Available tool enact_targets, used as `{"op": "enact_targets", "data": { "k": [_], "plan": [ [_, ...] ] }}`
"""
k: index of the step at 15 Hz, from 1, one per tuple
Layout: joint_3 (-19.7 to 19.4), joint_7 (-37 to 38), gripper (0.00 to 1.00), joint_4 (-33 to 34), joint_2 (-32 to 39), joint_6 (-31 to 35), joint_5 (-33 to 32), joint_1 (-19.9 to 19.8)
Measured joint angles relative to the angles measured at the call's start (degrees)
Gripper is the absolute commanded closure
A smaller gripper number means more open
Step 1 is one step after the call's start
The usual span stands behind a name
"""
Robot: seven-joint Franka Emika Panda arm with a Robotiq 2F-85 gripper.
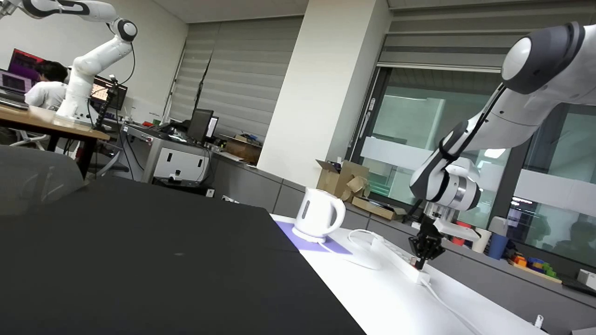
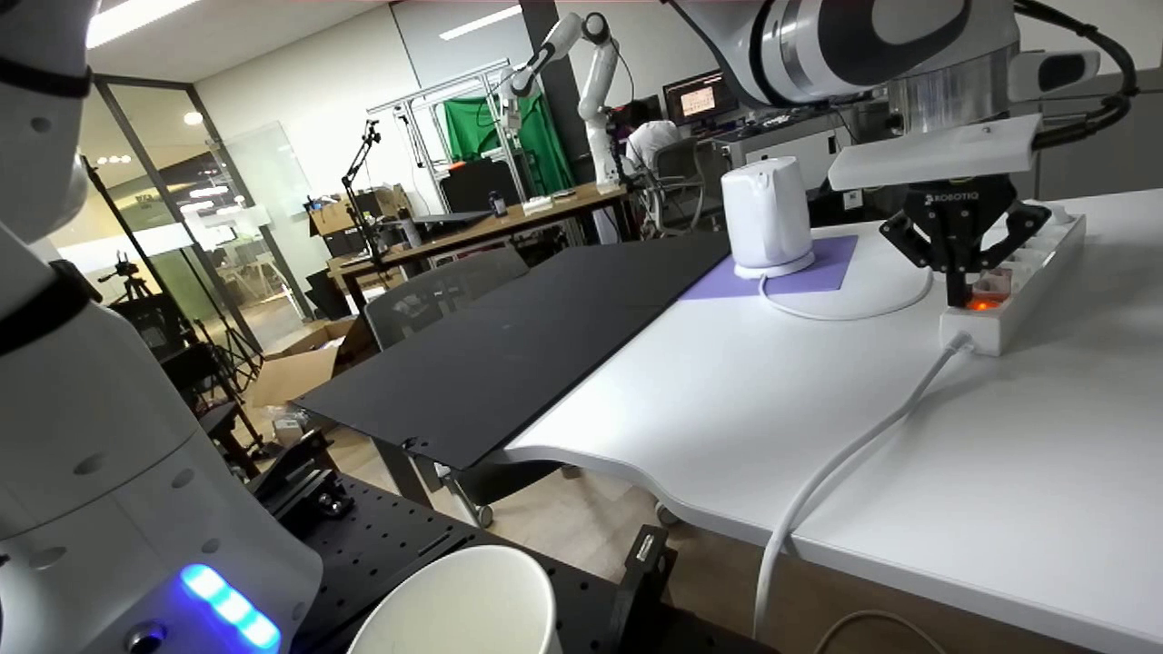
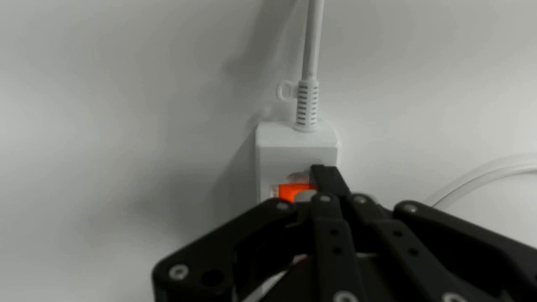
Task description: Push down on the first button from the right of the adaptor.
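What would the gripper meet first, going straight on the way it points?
The adaptor, likely at or just beside its orange-lit button; whether the gripper touches it now, I can't tell.

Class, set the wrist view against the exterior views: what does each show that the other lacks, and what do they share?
Only the wrist view: the rows of slots on the collar of the power cable.
Only the exterior views, both of them: the white kettle, the purple sheet under it and the black board.
Shared: the adaptor, that cable, the white table, and the gripper at the adaptor's cable end.
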Motion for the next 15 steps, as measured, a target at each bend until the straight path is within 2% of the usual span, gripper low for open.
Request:
{"op": "enact_targets", "data": {
  "k": [7, 15],
  "plan": [
    [0.3, -0.1, 1.00, 4.2, 2.3, -2.2, 0.0, -1.3],
    [3.1, -1.7, 1.00, 9.3, 5.0, -6.7, 0.1, -4.5]
  ]
}}
